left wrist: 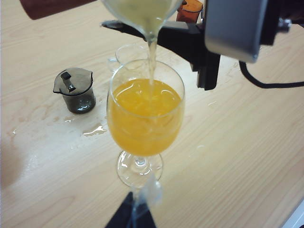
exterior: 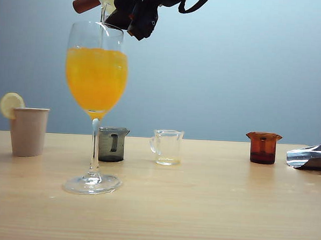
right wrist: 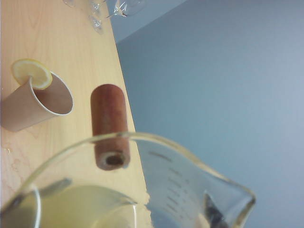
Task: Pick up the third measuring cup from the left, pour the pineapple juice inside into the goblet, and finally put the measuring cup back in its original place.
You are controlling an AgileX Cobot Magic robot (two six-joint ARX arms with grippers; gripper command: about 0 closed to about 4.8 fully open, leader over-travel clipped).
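While the right gripper (exterior: 135, 14), fingers clamped on the cup (left wrist: 142, 12), pours juice (left wrist: 152, 52) into the goblet (exterior: 97, 68), left gripper (left wrist: 130, 216) is shut and empty; next: level, return cup

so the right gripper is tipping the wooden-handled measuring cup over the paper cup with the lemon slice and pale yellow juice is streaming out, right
Not quite. The right gripper tips the measuring cup over the goblet, not the paper cup. The left wrist view shows the pale yellow juice streaming into the goblet's orange liquid; the paper cup stands off to the side.

Pale wood-grain table (exterior: 209, 208); plain blue-grey wall (exterior: 233, 64) behind; soft even light.
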